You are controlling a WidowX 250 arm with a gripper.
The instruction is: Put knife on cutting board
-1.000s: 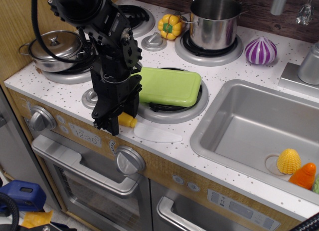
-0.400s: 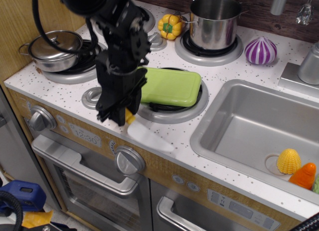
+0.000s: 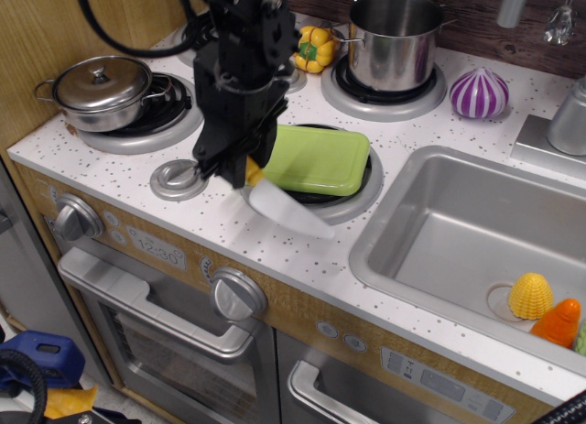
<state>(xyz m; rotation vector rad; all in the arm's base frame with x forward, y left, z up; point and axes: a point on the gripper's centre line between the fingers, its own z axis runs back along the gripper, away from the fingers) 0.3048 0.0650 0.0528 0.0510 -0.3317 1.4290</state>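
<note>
My gripper [image 3: 244, 170] is shut on the yellow-orange handle of the knife [image 3: 286, 207]. The knife hangs in the air with its pale blade pointing down and to the right, over the front edge of the front burner. The lime-green cutting board [image 3: 316, 157] lies flat on that burner, just behind and to the right of the gripper. The board's left end is hidden behind my arm.
A lidded steel pan [image 3: 99, 90] sits on the left burner. A steel pot [image 3: 392, 39], a yellow toy pepper [image 3: 312, 48] and a purple striped toy [image 3: 478, 92] stand at the back. The sink [image 3: 458, 236] at right holds toy food [image 3: 534, 296].
The gripper has lifted the knife off the counter and carried it up and to the right, toward the green board. The blade now hangs tilted in the air.
</note>
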